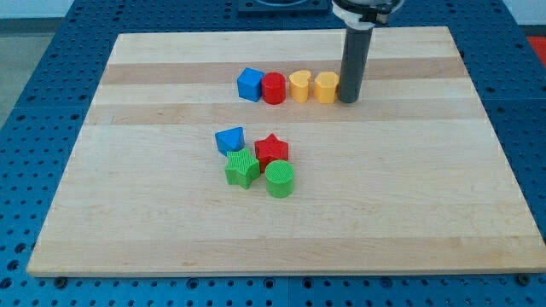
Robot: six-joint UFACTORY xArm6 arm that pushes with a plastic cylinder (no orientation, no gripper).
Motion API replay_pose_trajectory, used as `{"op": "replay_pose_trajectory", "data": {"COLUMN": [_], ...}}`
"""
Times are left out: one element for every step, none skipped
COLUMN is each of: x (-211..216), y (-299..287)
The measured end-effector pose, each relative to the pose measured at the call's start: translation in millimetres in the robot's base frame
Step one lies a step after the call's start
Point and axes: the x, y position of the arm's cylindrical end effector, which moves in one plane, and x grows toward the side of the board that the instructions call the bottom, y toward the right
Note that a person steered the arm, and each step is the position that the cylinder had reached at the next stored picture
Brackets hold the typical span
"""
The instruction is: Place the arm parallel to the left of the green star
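The green star (242,168) lies near the board's middle, in a cluster with a blue block (229,139) above it, a red star (272,150) to its upper right and a green cylinder (280,179) to its right. My tip (348,100) rests on the board near the view's top, right beside the right end of a row of blocks. It is far up and to the right of the green star.
A row near the top holds a blue block (249,84), a red cylinder (273,88), a yellow heart (299,86) and a yellow block (326,87). The wooden board (128,213) sits on a blue perforated table.
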Motion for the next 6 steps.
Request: {"op": "replay_pose_trajectory", "data": {"x": [0.0, 0.3, 43.7, 110.4, 120.9, 186.4], "y": [-3.4, -4.5, -7.1, -41.9, -43.1, -42.4]}}
